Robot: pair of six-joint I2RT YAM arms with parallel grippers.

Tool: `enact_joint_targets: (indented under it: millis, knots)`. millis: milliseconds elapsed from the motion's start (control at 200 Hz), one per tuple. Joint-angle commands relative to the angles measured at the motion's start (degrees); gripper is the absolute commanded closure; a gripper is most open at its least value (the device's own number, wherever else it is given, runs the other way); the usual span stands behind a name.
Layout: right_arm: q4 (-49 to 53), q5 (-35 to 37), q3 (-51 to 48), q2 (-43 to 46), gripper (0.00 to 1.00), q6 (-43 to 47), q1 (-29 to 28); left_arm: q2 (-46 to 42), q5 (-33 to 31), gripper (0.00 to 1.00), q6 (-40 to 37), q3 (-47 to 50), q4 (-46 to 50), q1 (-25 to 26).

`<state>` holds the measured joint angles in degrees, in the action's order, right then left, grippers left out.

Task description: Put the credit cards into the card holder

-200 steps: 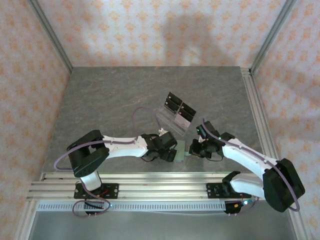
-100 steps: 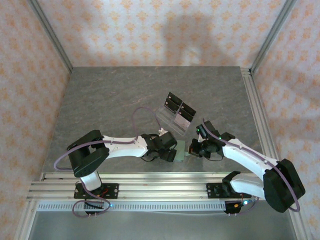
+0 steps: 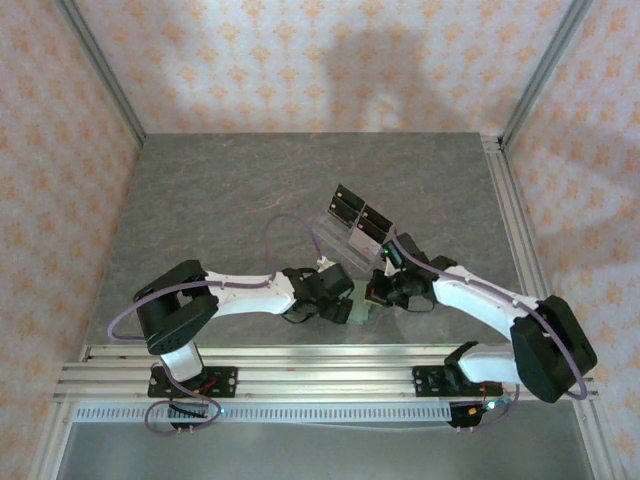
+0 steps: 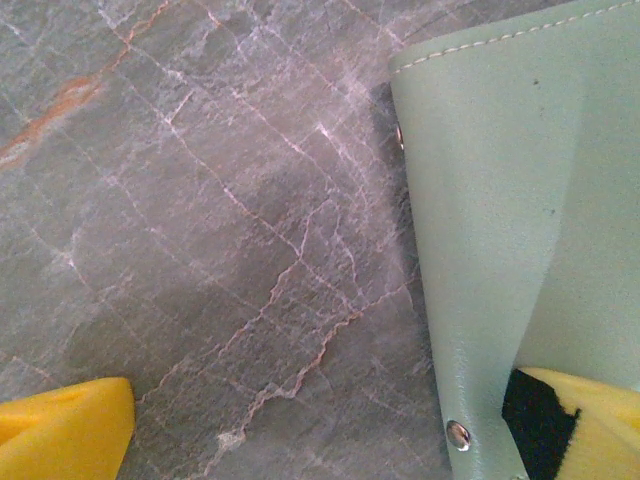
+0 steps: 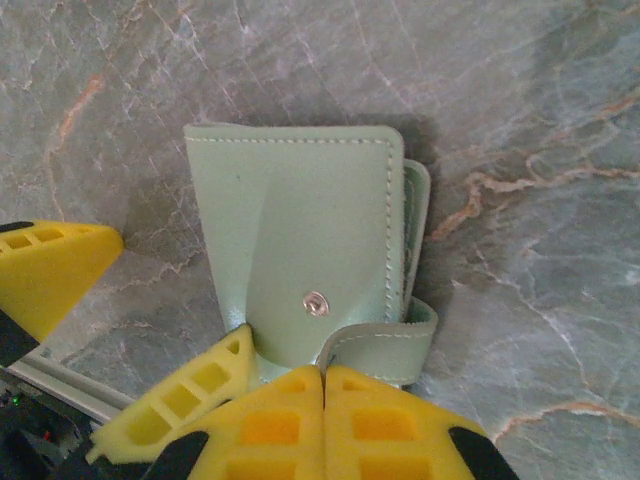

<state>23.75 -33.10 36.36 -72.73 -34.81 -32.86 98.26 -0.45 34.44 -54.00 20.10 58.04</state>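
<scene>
LIGHT & IMG QUALITY

Top view: even, diffuse overhead light, med. brightness, coarse detail. Broad soft shadow on back wall [image 3: 380,80]. Wrist views: brighter, stone veins sharp at ctr. In right wrist view the card holder [image 5: 300,230] casts soft dark shadows on table [image 5: 520,120] at both sides; left wrist view: same along its left edge.

The sage-green card holder [image 5: 300,240] is seen folded at near centre, its snap tab unfastened and curled. The credit cards [image 3: 348,205] are stood tilted just beyond it.
</scene>
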Motion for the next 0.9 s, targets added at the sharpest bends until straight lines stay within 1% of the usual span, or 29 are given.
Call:
enact_joint_targets:
  millis: [0, 460, 896]
  knots:
    - [-2.8, -0.3, 2.0, -1.3, 1.00, -0.7, -0.4, 1.3, 0.6, 0.03, 0.2, 1.5, -0.5, 0.2]
    - [-4.0, 0.1, 3.3, -6.0, 1.00, -0.4, -1.0, 1.4, 1.4, 0.03, 0.2, 1.5, -1.1, 0.2]
    - [-2.3, 2.0, 4.0, -8.5, 1.00, 1.0, -1.4, 1.6, 1.6, 0.03, 0.3, 1.9, -1.6, 0.2]
